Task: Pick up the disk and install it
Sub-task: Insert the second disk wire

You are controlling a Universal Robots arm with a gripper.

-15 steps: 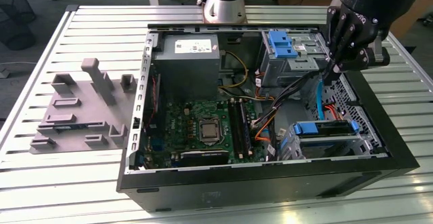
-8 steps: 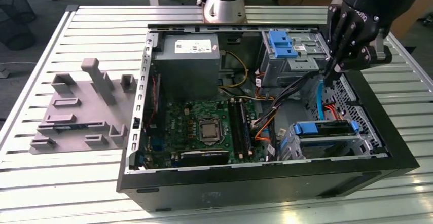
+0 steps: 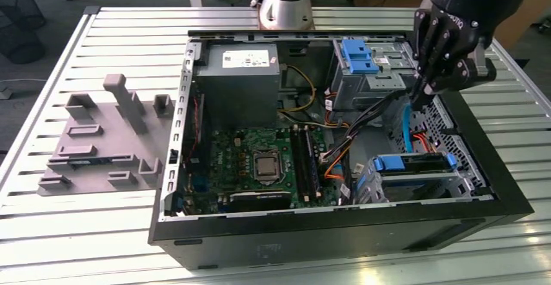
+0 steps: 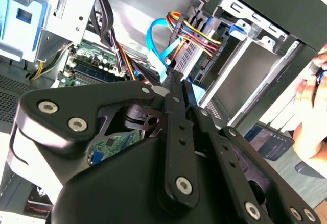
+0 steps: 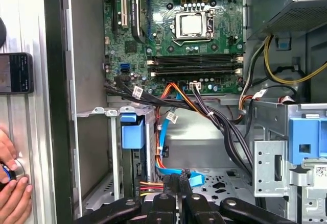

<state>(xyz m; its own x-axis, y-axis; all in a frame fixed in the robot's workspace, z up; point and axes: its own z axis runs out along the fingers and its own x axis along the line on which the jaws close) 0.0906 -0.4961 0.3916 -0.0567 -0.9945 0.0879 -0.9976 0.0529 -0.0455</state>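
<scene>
The disk [image 3: 413, 164] sits in the drive cage at the near corner of the open computer case, on the exterior view's right. Mostly its blue carrier frame shows, and the first wrist view gives that frame's blue end [image 5: 132, 132] in the slot. My black gripper [image 3: 419, 98] hangs above the case between the two drive cages, apart from the disk. Its fingers are shut together in both wrist views [image 4: 171, 78] [image 5: 179, 180]. The tips sit right by a loop of blue data cable [image 5: 166, 170]; whether they pinch it I cannot tell.
A bare blue latch bracket [image 3: 360, 56] tops the far drive cage. Cable bundles [image 3: 366, 114] cross the gap below me. Motherboard [image 3: 258, 162] and grey power supply box [image 3: 237, 78] lie further in. A grey fixture block [image 3: 103, 137] stands on the slatted table. A person's hand [image 5: 13, 193] and a phone [image 5: 15, 73] rest beside the case.
</scene>
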